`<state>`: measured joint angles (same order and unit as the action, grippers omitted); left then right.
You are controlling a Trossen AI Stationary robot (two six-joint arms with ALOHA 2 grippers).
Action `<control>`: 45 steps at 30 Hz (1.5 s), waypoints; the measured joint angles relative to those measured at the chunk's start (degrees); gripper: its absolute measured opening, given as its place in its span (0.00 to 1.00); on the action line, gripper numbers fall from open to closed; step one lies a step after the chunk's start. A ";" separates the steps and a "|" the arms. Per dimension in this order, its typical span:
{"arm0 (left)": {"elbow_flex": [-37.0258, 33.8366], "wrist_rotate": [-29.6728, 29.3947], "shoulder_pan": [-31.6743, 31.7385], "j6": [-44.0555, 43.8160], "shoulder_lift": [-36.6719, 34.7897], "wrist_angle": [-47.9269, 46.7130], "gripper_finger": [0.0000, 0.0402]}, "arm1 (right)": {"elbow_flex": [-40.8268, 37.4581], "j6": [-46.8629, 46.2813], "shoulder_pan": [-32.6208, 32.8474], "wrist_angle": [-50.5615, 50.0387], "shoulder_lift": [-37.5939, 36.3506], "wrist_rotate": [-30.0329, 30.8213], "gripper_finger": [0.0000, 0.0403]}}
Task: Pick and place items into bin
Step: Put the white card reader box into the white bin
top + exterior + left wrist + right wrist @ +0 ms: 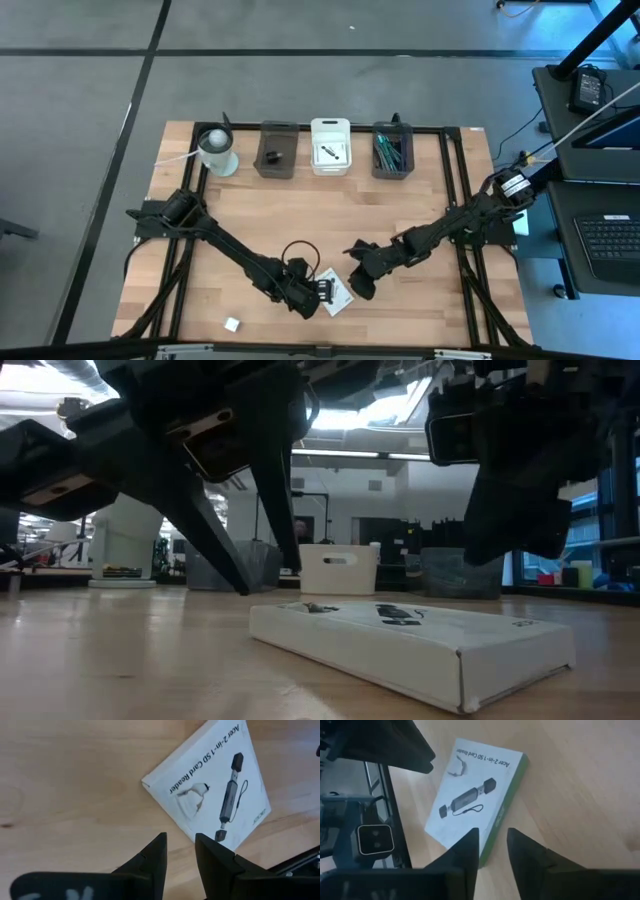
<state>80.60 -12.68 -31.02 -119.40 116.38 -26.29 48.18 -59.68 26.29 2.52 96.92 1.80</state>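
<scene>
A white square packet (338,295) with black marks lies flat on the wooden table near its near edge. It also shows in the low view (410,640), the left wrist view (215,785) and the right wrist view (475,795). My left gripper (320,290) hangs just left of the packet, open by a narrow gap and empty (180,852). My right gripper (357,284) hangs just right of and above the packet, open by a narrow gap and empty (492,845). A tiny white cube (232,324) lies on the table at the near left.
Along the far edge stand a white cup-like cylinder (217,150), a dark bin (277,150) with a small dark piece, a white bin (330,147) holding a white item with black marks, and a dark bin (392,150) with teal and grey ties. Bare wood lies between.
</scene>
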 joint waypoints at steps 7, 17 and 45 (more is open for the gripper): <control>0.00 0.55 0.80 -0.35 1.08 -1.13 0.23 | 0.00 0.07 -0.49 0.04 0.13 -0.02 0.31; 0.25 5.70 2.35 0.02 3.04 0.14 0.21 | 0.00 -0.67 -0.47 0.37 0.14 -0.42 0.30; 0.13 6.49 1.74 0.16 4.48 0.44 0.12 | -0.04 -7.37 -0.36 17.27 9.96 -8.13 0.49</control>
<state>80.73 -6.20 -29.28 -119.24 120.86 -25.85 48.14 -67.05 25.93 19.80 106.88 -6.33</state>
